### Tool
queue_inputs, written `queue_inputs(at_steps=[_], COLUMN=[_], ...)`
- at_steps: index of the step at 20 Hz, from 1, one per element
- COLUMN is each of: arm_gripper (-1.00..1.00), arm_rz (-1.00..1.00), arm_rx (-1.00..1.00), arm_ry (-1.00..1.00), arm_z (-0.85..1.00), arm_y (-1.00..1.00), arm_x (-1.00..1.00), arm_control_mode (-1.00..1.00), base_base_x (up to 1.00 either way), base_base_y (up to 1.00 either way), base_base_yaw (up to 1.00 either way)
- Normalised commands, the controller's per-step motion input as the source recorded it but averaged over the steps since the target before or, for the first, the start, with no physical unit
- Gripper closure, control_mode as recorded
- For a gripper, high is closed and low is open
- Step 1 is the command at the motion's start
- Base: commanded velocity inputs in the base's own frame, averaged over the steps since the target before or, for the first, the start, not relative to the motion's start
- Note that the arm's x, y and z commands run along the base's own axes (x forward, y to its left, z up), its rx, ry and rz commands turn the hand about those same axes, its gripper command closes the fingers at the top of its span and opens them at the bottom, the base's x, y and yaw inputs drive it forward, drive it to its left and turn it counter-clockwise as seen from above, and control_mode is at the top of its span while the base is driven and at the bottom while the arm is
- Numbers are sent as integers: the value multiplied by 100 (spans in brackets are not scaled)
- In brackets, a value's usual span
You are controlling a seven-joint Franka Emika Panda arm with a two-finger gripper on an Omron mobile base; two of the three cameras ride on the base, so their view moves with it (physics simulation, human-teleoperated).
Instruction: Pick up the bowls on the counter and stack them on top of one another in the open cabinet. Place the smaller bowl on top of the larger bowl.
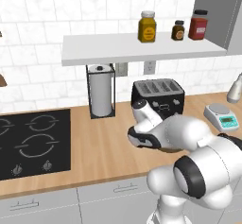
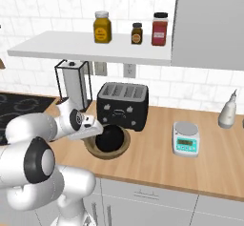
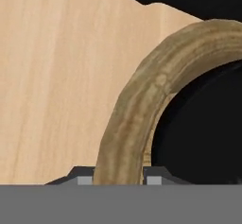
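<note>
Two bowls sit nested on the table (image 2: 157,163), right under your gripper (image 2: 97,133), just in front of the toaster (image 2: 123,105). Off to the left of the jaws stand the stovetop (image 1: 33,142) and the paper-towel holder (image 1: 100,90); up and behind them runs the white shelf (image 1: 142,48) where the stack must go, with jars (image 1: 147,27) on it; to the right lies the scale (image 2: 186,139).

Your jaws straddle the left rim of the wooden bowl (image 3: 137,109), one finger outside, one inside; you see them narrowing on it, though whether they already pinch is not clear. The black bowl (image 2: 110,138) rests inside the wooden one, beyond the inner finger.

Expect the wood to be stiff, matte and fairly grippy, its thick rounded rim a fair hold. The glossy black bowl looks slick and loose, so it may slide if you tilt. Lift level, gripping the rim squarely.
</note>
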Motion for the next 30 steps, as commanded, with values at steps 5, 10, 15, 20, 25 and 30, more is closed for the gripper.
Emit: queue_inputs(at_steps=[5, 10, 15, 20, 25, 30], arm_gripper=[100, 100, 100, 100, 100, 100], arm_rz=[0, 0, 0, 11, 22, 37], arm_rx=[0, -5, -13, -15, -23, -22], arm_ry=[0, -17, -18, -8, -5, -9], arm_z=[2, 79, 100, 100, 100, 100], arm_y=[0, 19, 50, 83, 100, 90], arm_x=[-15, -86, -79, -37, 0, 0], arm_control_mode=[-100, -100, -100, -100, -100, -100], base_base_x=[0, 0, 0, 0, 0, 0], base_base_y=[0, 0, 0, 0, 0, 0], base_base_yaw=[0, 0, 0, 0, 0, 0])
